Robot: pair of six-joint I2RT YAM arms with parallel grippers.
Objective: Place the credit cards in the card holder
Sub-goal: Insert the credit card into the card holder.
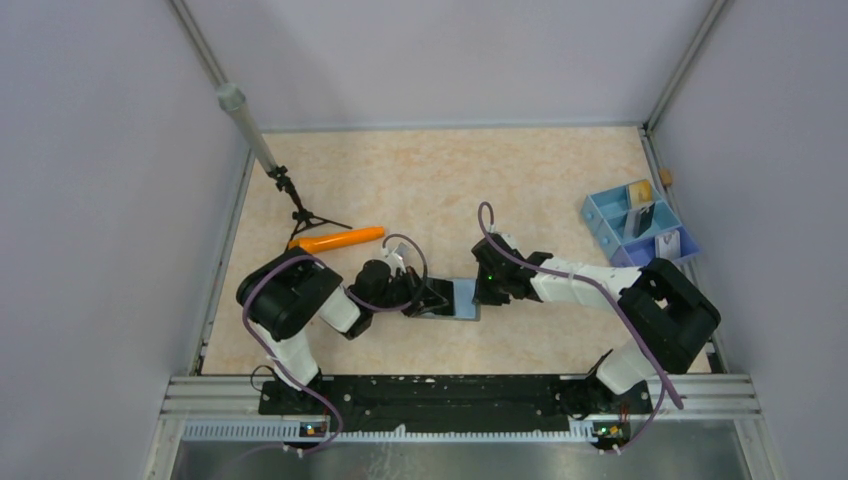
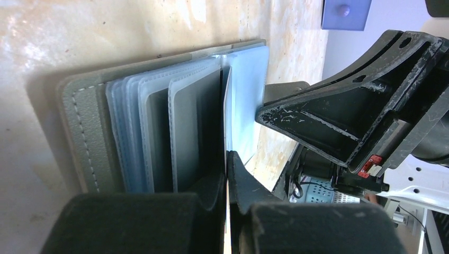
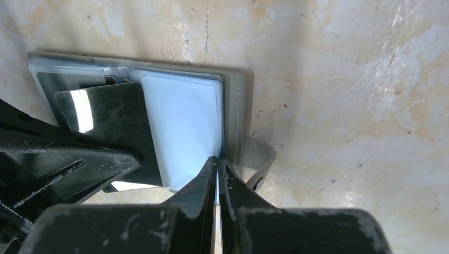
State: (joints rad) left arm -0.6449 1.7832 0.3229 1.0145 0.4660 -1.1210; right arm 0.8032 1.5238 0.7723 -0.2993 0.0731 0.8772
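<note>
At the near edge of the table (image 1: 450, 180) the two arm bases are bolted, and both arms are bent inward so that their tips meet just ahead of the bases. The left gripper (image 2: 227, 159) is seen with its fingers pressed together on a black credit card (image 3: 106, 121), which is held by one end, tilted, with its free end over the left half of the card holder (image 3: 233, 106). The card holder is laid open and flat on the table between the two grippers, its grey cover underneath and its stack of clear sleeves turned up. The right gripper (image 3: 218, 161) is closed on the near edge of a pale blue clear sleeve (image 3: 182, 127) at the holder's right side; a grey strap (image 3: 259, 159) is seen sticking out just beside that grip. Further back on the left, an orange carrot-shaped stick (image 1: 335, 240) is laid on the table, just in front of a small black tripod (image 1: 305, 212) topped by a slanting grey pole (image 1: 248, 125). At the far right edge a blue and lilac compartment tray (image 1: 600, 215) is set, well apart from the holder, with small items in it that cannot be identified
</note>
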